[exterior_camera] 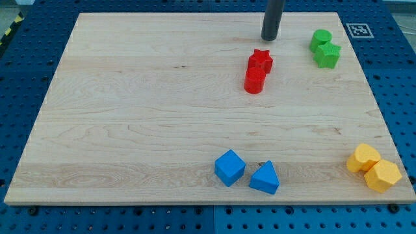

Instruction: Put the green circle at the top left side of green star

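— Eight small coloured blocks on one pale wooden board (130,117). Shall I list them?

— Go on, pair by pair.

— Green pair, the view's top right: green circle block (320,39) touching the green star block (327,55), the circle on the star's upper left side. Red pair, near the top centre: red star block (260,61) touching the red cylinder block (254,80) below it. Blue pair, bottom centre: blue cube (229,168) just beside the blue triangular block (264,178). Yellow pair, bottom right corner: two yellow blocks, one rounded (363,158), one hexagonal (383,175), touching.

— And the arm?

— No claw fitted; only a straight dark rod. My tip (269,38) stands on the board just above the red star, apart from it, and to the view's left of the green circle, not touching it.

— Surroundings?

— Blue perforated table (396,71) around the board; a black-and-white marker tag (359,29) at the top right.
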